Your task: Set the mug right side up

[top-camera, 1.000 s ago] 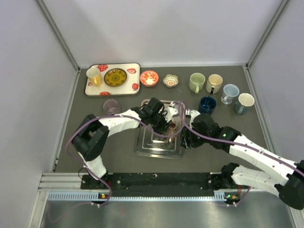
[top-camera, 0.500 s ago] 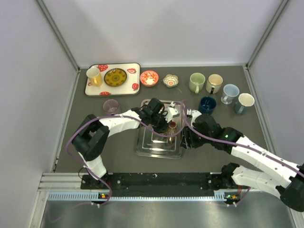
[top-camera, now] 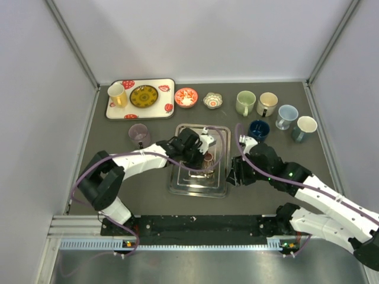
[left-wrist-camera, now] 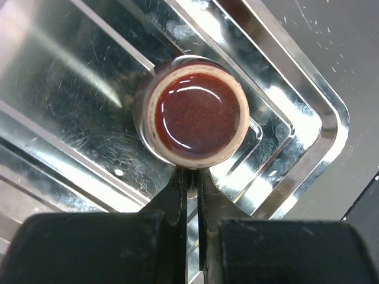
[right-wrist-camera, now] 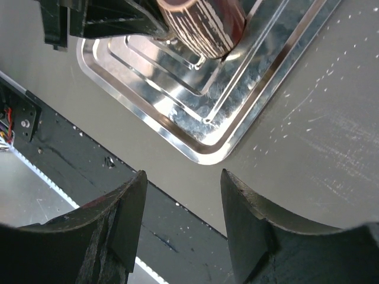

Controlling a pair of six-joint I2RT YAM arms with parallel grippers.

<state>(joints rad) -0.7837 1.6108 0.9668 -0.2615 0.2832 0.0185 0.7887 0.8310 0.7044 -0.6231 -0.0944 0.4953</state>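
Mug (left-wrist-camera: 196, 115) appears upside down on tray (left-wrist-camera: 308, 118) | left gripper (left-wrist-camera: 192, 183) pinches its side; right gripper (right-wrist-camera: 183, 189) wide, empty | you have turning the mug upright left.

You are looking at a patterned tray (top-camera: 163, 99) lying at eleven o'clock, carrying a yellow cup (top-camera: 116, 94) and a plate (top-camera: 144, 96), with a red bowl (top-camera: 186, 97) sitting just beside it at three o'clock.

Mug (left-wrist-camera: 197, 117) on tray (top-camera: 195, 186), left end effector (left-wrist-camera: 192, 178) beside it, cups (top-camera: 245, 103) behind.

Mug (right-wrist-camera: 204, 26) cut off by top edge, handle hidden — overhead too small
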